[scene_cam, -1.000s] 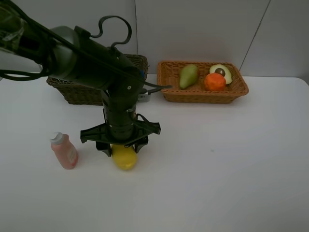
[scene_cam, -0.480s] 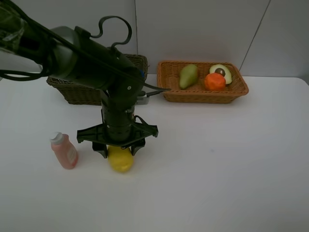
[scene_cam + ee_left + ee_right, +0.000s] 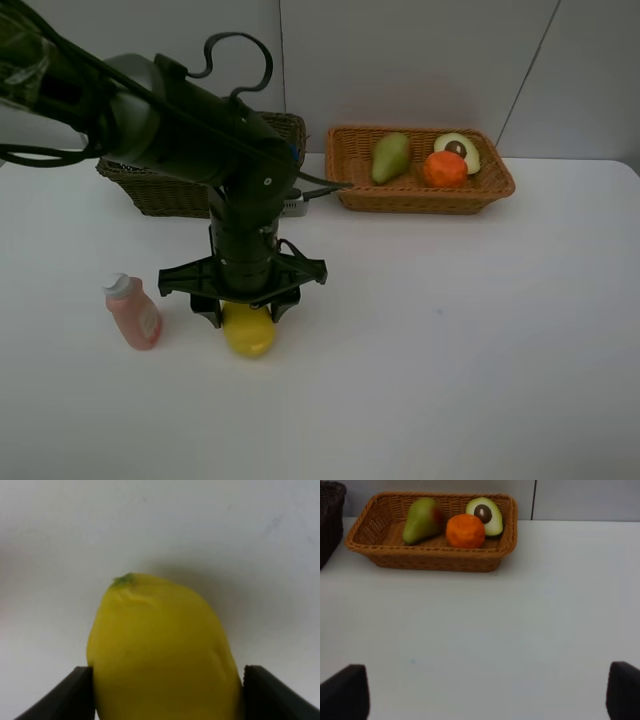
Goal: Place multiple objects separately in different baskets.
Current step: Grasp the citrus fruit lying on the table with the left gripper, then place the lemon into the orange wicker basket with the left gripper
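Toward the front left of the bench, the left gripper stands straight down over the yellow lemon, its black fingers set against either side of the fruit, so the hand looks pinched on it while the lemon rests on or just off the surface; I cannot tell which. My worry is the shape: rounded and waxy, held only at its widest part, the lemon could squirt out or roll as it is lifted, and the pink bottle standing upright just beside it toward the left edge could be knocked over by the broad gripper body. The left arm reaches in from the back left corner, passing over the dark basket, elbow high, wrist vertical. At the back edge the light orange basket holds the pear, orange and avocado half. The right gripper hangs spread wide, empty, facing that basket from well apart.
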`<state>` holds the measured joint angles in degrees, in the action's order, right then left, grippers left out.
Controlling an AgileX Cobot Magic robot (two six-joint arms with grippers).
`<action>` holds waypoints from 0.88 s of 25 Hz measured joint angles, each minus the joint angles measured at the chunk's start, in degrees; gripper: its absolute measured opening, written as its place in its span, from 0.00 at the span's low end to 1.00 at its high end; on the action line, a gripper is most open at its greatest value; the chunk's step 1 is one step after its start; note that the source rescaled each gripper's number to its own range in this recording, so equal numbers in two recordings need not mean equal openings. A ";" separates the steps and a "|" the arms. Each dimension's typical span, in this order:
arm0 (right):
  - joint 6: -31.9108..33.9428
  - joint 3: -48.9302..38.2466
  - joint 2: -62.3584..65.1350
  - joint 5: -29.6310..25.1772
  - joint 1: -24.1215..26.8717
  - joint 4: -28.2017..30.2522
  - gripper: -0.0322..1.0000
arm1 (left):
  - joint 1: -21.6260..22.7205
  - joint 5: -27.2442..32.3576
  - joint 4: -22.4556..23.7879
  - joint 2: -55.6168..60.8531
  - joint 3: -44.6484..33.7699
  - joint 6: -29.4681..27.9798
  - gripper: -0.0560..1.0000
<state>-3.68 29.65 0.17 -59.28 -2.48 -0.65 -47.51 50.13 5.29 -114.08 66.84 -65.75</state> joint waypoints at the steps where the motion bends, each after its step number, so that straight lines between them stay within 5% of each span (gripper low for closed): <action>1: 0.00 0.00 0.00 0.00 0.00 0.00 1.00 | 0.00 0.59 -0.02 0.09 0.18 0.00 0.79; 16: 0.00 0.00 0.00 0.00 0.00 0.00 1.00 | 0.00 18.19 0.64 1.95 15.80 4.15 0.79; 22: 0.00 0.00 0.00 0.00 0.00 0.00 1.00 | 0.00 19.18 4.54 1.95 24.51 7.44 0.79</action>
<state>-3.68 29.65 0.17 -59.28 -2.48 -0.65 -47.51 69.31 9.83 -112.13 91.35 -58.31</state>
